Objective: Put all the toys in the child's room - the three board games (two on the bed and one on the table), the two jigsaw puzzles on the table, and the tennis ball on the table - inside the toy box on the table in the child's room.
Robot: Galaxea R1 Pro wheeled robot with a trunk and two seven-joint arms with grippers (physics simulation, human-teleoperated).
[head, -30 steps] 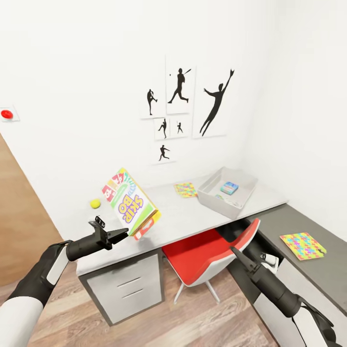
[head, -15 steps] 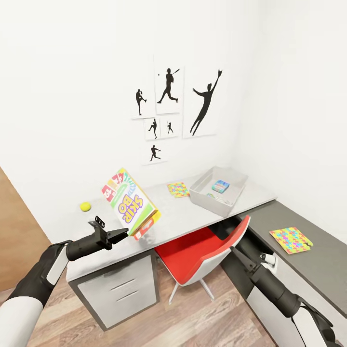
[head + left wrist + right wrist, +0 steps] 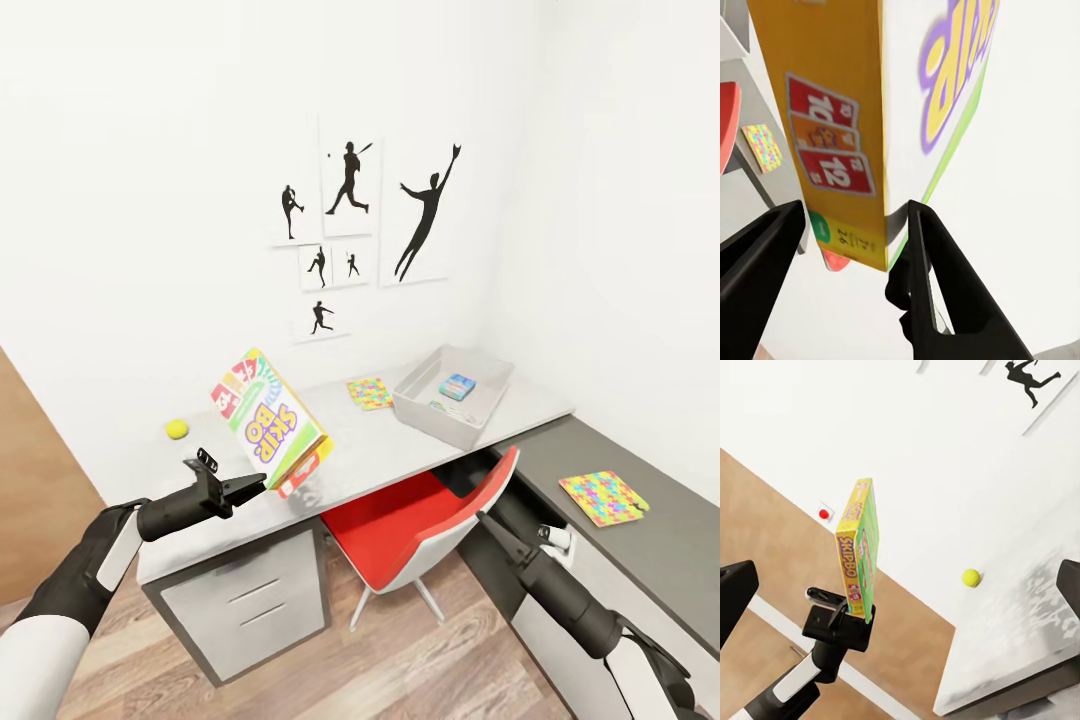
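One board game is clamped by its lower corner in my left gripper, tilted up above the near edge of the table; in the left wrist view the two fingers sit either side of its yellow end panel. My right gripper hangs low beside the red chair, below the table edge, with its fingers spread apart and nothing between them. Just beyond the held box, off to the outer side of my left gripper, I see the tennis ball resting on the tabletop near the wall. Further out, past the box, one jigsaw puzzle lies flat, and just beside it stands the toy box, holding a small blue-green game box. Beyond my right gripper, the second jigsaw puzzle lies on the dark lower section.
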